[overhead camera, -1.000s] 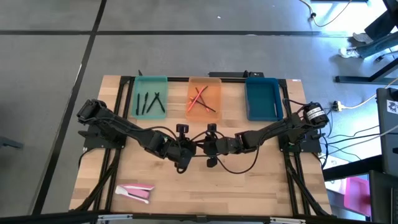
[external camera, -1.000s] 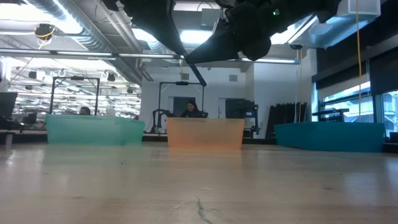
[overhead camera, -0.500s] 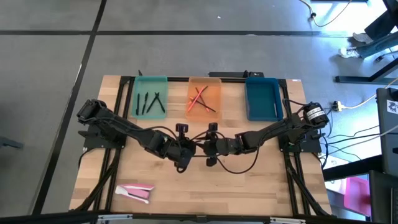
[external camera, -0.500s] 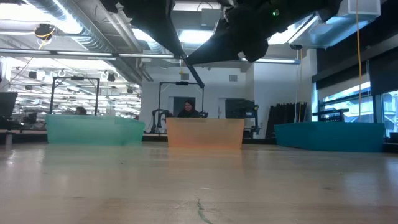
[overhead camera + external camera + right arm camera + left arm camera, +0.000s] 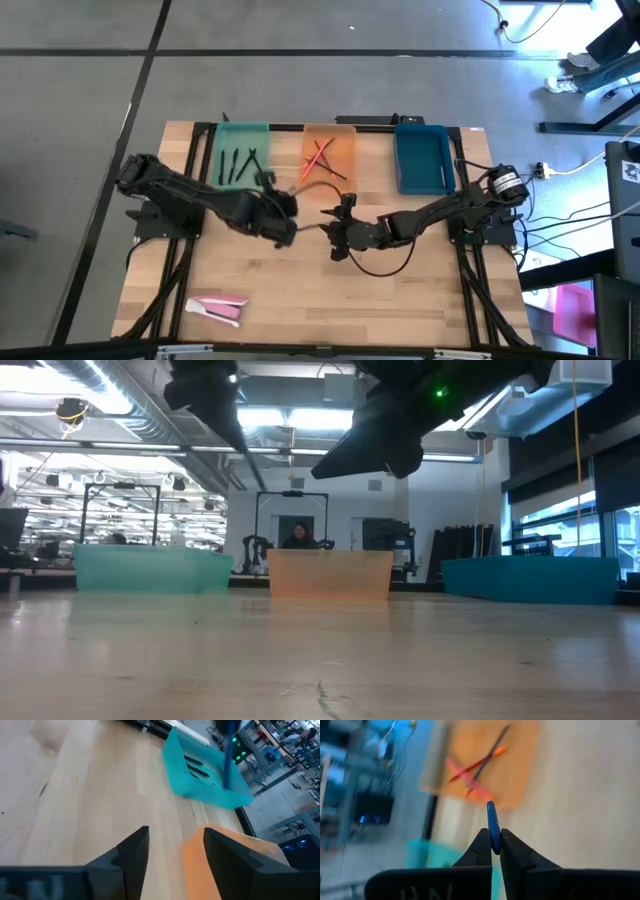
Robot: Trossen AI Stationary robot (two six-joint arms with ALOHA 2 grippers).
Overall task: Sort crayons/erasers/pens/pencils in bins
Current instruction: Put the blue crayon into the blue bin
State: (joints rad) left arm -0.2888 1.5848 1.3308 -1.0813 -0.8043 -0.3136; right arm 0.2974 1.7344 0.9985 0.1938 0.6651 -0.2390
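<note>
My left gripper (image 5: 493, 851) is shut on a slim blue stick (image 5: 491, 822) above the table, in front of the gap between the teal bin (image 5: 242, 155) and the orange bin (image 5: 328, 158). The same stick (image 5: 228, 750) shows in the right wrist view. My right gripper (image 5: 172, 845) stands open at mid-table (image 5: 334, 232) with nothing between its fingers. Black pens (image 5: 240, 163) lie in the teal bin and red and pink pencils (image 5: 320, 158) in the orange one. A pink and white eraser (image 5: 218, 309) lies flat near the front left edge. My left gripper pinches the blue stick between its two fingertips (image 5: 482, 845). The held end (image 5: 494, 845) is hidden between them, and the rest juts out past the tips. The stick is lifted clear of the table.
The blue bin (image 5: 422, 160) stands at the far right of the row. Bare wood lies between the bins and the table's near edge. A person (image 5: 302, 536) sits in the room beyond the orange bin.
My left gripper has drawn away from my right gripper at mid-table. It has gone toward the table's far left, toward the teal bin, taking the blue stick with it. My right gripper has stayed about where it was.
</note>
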